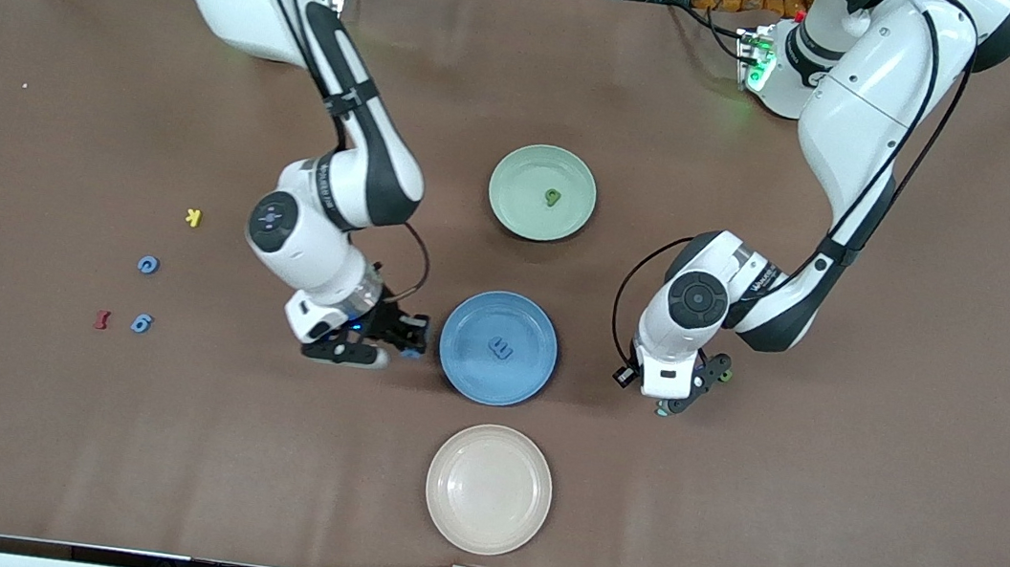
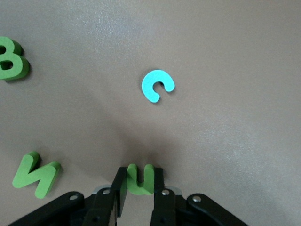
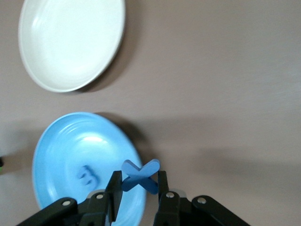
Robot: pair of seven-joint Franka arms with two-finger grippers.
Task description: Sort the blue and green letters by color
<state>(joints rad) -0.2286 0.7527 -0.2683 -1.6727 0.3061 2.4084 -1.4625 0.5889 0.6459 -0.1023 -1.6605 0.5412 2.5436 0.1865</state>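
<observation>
My right gripper point(image 1: 410, 337) is shut on a blue X point(image 3: 141, 176), held at the rim of the blue plate point(image 1: 461, 370) on the right arm's side. A blue E point(image 1: 502, 350) lies in that plate. My left gripper point(image 1: 692, 388) is shut on a green U point(image 2: 139, 179), low over the table beside the blue plate. Close by lie a green N point(image 2: 36, 173) and a green B point(image 2: 10, 60). A green letter point(image 1: 553, 197) lies in the green plate point(image 1: 514, 212). A blue O point(image 1: 147, 265) and a blue 6 point(image 1: 142, 323) lie toward the right arm's end.
A cream plate point(image 1: 484, 522) stands nearest the front camera. A cyan C point(image 2: 157, 85) lies near the left gripper. A yellow K point(image 1: 193, 217) and a dark red I point(image 1: 102, 320) lie beside the loose blue letters.
</observation>
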